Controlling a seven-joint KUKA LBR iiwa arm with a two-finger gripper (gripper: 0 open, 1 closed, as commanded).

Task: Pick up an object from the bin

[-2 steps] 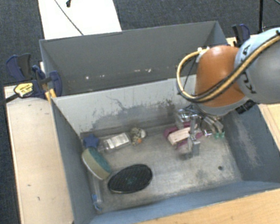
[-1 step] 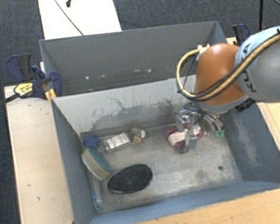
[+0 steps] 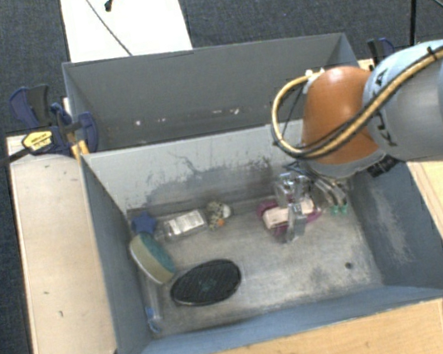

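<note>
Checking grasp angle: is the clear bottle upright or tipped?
Tipped: the clear bottle lies on its side, lengthwise along the bin floor.

No text, number or brand I can read anywhere in the grey metal bin (image 3: 117,257). Small white-and-magenta box (image 3: 277,218), mid-floor: pale patch on its face, no letters I can make out. Clear crumpled plastic bottle (image 3: 180,223) by the back wall: any print is too small to tell.
</note>
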